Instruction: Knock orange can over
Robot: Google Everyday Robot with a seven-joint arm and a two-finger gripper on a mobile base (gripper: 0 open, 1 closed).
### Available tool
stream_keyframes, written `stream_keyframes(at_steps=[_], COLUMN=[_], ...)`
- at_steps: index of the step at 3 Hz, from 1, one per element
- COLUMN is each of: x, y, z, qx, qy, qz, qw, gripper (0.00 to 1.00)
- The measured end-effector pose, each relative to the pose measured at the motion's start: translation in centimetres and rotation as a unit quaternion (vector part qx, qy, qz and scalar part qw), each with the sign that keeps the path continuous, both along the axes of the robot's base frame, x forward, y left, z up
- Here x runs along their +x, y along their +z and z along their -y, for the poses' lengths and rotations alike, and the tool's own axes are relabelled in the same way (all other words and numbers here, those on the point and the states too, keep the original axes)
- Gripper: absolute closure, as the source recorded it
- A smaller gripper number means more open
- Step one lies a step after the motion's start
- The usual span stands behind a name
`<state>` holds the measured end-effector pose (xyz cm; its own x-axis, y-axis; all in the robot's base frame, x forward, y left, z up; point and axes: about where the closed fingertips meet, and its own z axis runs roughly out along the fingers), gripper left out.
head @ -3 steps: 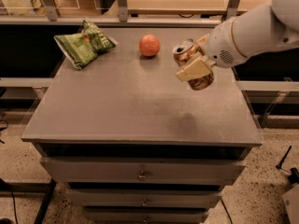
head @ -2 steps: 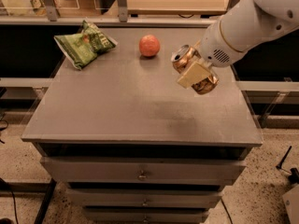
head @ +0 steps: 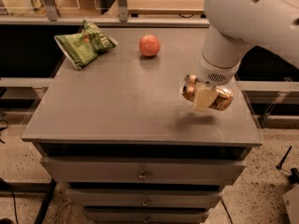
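gripper: the gripper point(head: 206, 98) hangs over the right part of the tabletop point(head: 121, 101), nearer the front right corner than the back edge.
fingers: clamped across the middle of the orange can point(head: 188, 88); the pale near finger point(head: 204, 100) lies over its side.
can: on its side in the grip, silver end toward the left edge, seemingly lifted clear of the top, with a shadow beneath it.
risk, rolling: let go here, a sideways can may roll off the right or front edge, both close by.
risk, slipping: a grip on a smooth round wall may slide, dropping the can early so that it bounces.
bystanders: the green chip bag point(head: 85, 43) at the back left corner and the round fruit point(head: 149, 45) by the back edge sit well apart, unlikely to be struck.
hidden: the far finger is behind the can; the can's lettering is unreadable; the arm point(head: 243, 17) is cut off at the top right.
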<state>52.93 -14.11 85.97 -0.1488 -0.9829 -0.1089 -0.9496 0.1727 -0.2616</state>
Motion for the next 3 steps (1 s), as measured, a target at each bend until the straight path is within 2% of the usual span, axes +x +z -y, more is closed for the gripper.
stream_keyframes(at_steps=[1,2,3], x=[-0.1,-0.3,-0.4], y=[-1.2,-1.7,-1.7], z=[2.8,4.3,4.5], qx=[-0.097,-0.15,-0.153], qy=[0.013,0.024,0.022], qz=[-0.013,-0.031,-0.031], qw=[0.9952,0.9878,0.9876], gripper=[0.82,0.59,0.36])
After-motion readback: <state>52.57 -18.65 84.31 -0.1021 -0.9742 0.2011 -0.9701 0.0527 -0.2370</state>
